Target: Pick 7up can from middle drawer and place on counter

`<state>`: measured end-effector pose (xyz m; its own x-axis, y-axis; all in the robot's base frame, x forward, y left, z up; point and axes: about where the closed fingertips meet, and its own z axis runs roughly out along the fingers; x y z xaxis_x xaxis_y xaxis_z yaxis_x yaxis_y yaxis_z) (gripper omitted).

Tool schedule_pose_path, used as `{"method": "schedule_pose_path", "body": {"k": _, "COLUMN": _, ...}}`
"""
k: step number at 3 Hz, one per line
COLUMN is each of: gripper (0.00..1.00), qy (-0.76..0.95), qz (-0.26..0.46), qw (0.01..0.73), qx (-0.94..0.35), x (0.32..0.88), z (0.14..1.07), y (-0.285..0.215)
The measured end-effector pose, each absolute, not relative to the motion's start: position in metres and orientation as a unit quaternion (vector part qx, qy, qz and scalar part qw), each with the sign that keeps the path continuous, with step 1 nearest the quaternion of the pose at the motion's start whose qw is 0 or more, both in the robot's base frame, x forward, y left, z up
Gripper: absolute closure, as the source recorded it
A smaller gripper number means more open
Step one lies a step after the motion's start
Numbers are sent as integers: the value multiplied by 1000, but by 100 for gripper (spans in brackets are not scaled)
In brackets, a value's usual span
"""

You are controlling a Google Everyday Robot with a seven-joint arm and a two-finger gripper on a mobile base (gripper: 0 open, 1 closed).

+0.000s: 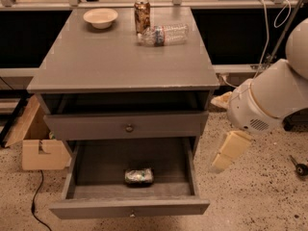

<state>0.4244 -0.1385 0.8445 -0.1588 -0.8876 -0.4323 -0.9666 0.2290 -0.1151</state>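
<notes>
7up can (139, 176) and gripper (226, 153) are apart: the gripper hangs in the air to the right of the cabinet, just outside the right wall of the open middle drawer (103, 160), pointing down and to the left, and holds nothing that can be seen (whether it is spread or closed I cannot tell). Above it, the bulky white arm (267, 97) reaches in from the right edge of the view. The can lies on its side on the drawer's grey floor, near the middle and toward the front panel. Over the open drawer sits a slightly open drawer with a round knob. The counter (120, 61) on top carries a pale bowl (100, 17) at the back left, an upright brown can (142, 14) and, just beside it, a clear water bottle (163, 34) on its side. A cardboard box (41, 150) stands on the speckled floor to the cabinet's left.
</notes>
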Motion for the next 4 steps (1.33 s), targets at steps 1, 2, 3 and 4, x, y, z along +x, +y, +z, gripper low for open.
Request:
{"method": "schedule_pose_path", "body": {"k": 1, "gripper": 0, "qy": 741, "qz": 106, "qw": 217, "qx": -626, "x": 424, "z": 822, "y": -122}}
{"method": "schedule_pose_path", "body": {"k": 2, "gripper": 0, "qy": 725, "qz": 142, "qw": 235, "qx": -631, "x": 420, "z": 784, "y": -103}}
{"method": "schedule_pose_path", "body": {"k": 3, "gripper": 0, "qy": 719, "qz": 187, "qw": 254, "qx": -620, "x": 410, "z": 745, "y": -83}}
{"method": "schedule_pose_path", "body": {"k": 4, "gripper": 0, "qy": 719, "qz": 187, "qw": 254, "qx": -620, "x": 410, "z": 745, "y": -83}}
